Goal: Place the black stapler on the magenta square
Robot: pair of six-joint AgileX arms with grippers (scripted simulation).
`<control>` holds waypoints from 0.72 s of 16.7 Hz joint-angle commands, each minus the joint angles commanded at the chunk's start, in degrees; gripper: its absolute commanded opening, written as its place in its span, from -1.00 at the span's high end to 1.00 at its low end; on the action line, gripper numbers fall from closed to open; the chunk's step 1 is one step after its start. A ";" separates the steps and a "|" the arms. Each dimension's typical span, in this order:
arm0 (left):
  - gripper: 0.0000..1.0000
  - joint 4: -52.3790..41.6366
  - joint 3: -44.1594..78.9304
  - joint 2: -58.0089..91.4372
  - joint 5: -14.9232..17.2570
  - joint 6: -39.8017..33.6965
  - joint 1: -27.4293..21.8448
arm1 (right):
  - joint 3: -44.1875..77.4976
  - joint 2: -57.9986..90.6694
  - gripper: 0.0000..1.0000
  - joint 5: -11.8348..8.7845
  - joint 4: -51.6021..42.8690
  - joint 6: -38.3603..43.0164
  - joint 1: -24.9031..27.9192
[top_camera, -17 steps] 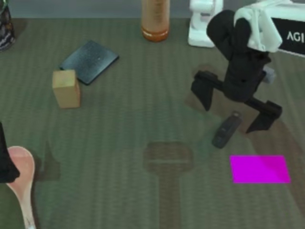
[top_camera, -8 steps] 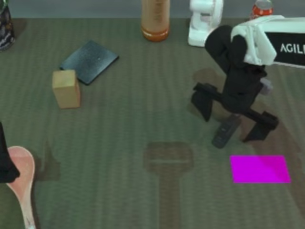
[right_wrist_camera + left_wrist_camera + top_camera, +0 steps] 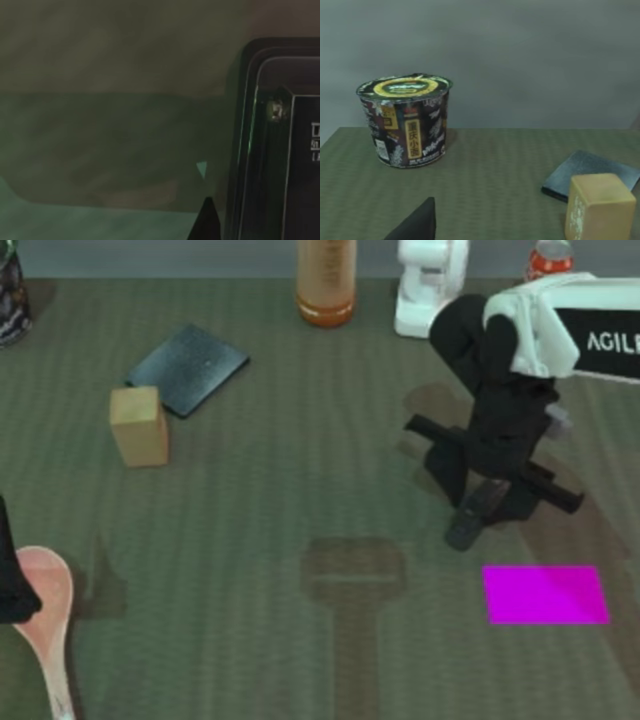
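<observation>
The black stapler [image 3: 467, 525] lies on the green mat at the right, just up and left of the magenta square [image 3: 545, 594]. My right gripper [image 3: 487, 488] is down over the stapler's far end, its two fingers drawn in against the sides and shut on it. In the right wrist view the stapler [image 3: 280, 150] fills one side, with one dark fingertip [image 3: 205, 222] right beside it. The magenta square is bare. My left gripper [image 3: 10, 580] stays parked at the table's left edge, open.
A tan block [image 3: 139, 425] and a dark slate slab [image 3: 188, 367] lie at the left. Along the back stand an orange bottle [image 3: 326, 280], a white object [image 3: 430, 285], a red can [image 3: 548, 258] and a noodle cup [image 3: 405, 120]. A pink spoon [image 3: 45, 620] lies front left.
The right gripper's fingers have come in from wide apart to close on the stapler. The stapler, the magenta square and the left arm have not moved.
</observation>
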 joint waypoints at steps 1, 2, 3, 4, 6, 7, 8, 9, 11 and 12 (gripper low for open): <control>-1.00 0.00 0.00 0.00 0.00 0.00 0.00 | 0.00 0.00 0.66 0.00 0.00 0.00 0.00; -1.00 0.00 0.00 0.00 0.00 0.00 0.00 | 0.00 0.00 0.81 0.00 0.00 0.00 0.00; -1.00 0.00 0.00 0.00 0.00 0.00 0.00 | 0.00 0.00 0.96 0.00 0.00 0.00 0.00; -1.00 0.00 0.00 0.00 0.00 0.00 0.00 | 0.00 0.00 1.00 0.00 0.00 0.00 0.00; -1.00 0.00 0.00 0.00 0.00 0.00 0.00 | 0.00 0.00 1.00 0.00 0.00 0.00 0.00; -1.00 0.00 0.00 0.00 0.00 0.00 0.00 | 0.00 0.00 1.00 0.00 0.00 0.00 0.00; -1.00 0.00 0.00 0.00 0.00 0.00 0.00 | 0.00 0.00 1.00 0.00 0.00 0.00 0.00; -1.00 0.00 0.00 0.00 0.00 0.00 0.00 | 0.00 0.00 1.00 0.00 0.00 0.00 0.00; -1.00 0.00 0.00 0.00 0.00 0.00 0.00 | 0.00 0.00 1.00 0.00 0.00 0.00 0.00; -1.00 0.00 0.00 0.00 0.00 0.00 0.00 | -0.03 -0.10 1.00 0.01 0.00 0.05 -0.16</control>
